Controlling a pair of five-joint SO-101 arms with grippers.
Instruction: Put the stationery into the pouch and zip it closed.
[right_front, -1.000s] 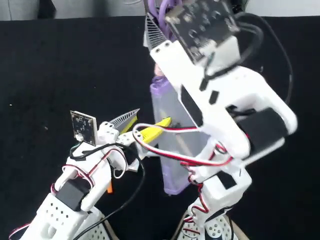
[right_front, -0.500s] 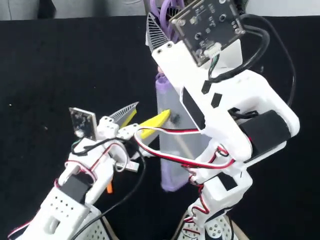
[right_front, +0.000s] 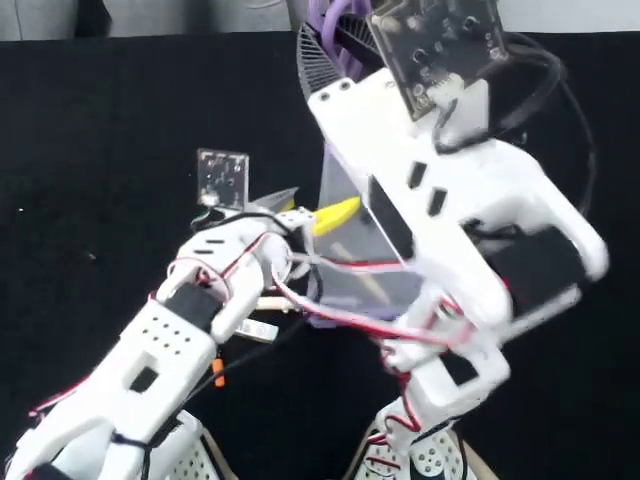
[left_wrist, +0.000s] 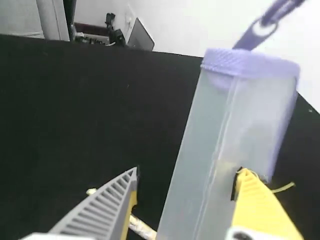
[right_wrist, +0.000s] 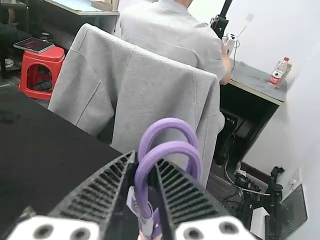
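Pouch (left_wrist: 220, 140), translucent with purple trim, hung upright over black table (left_wrist: 75, 100); lower end touching table or not, unclear. Left of pouch, left arm (right_front: 170, 340) slanting up toward it. Left gripper (left_wrist: 187, 175) astride pouch body, fingers apart: grey finger (left_wrist: 105, 212) just beside one wall with a gap showing, yellow finger (left_wrist: 257, 205) touching opposite wall. Probably placed to steady the hanging body, not yet squeezing. At pouch's top, purple loop (right_wrist: 168, 123) pinched between fingers of right gripper (right_wrist: 145, 172), clamped tight on it, likely to keep pouch taut and vertical for the other arm. Right of pouch and in front of it, bulky right arm (right_front: 450, 200) covering much of pouch in the high view and hiding the zip line; open or zipped, impossible to tell. Below pouch on table, pale stick (left_wrist: 142, 230), perhaps stationery not yet inside. Wires (right_front: 345, 264) crossing close in front of pouch, a possible snag.
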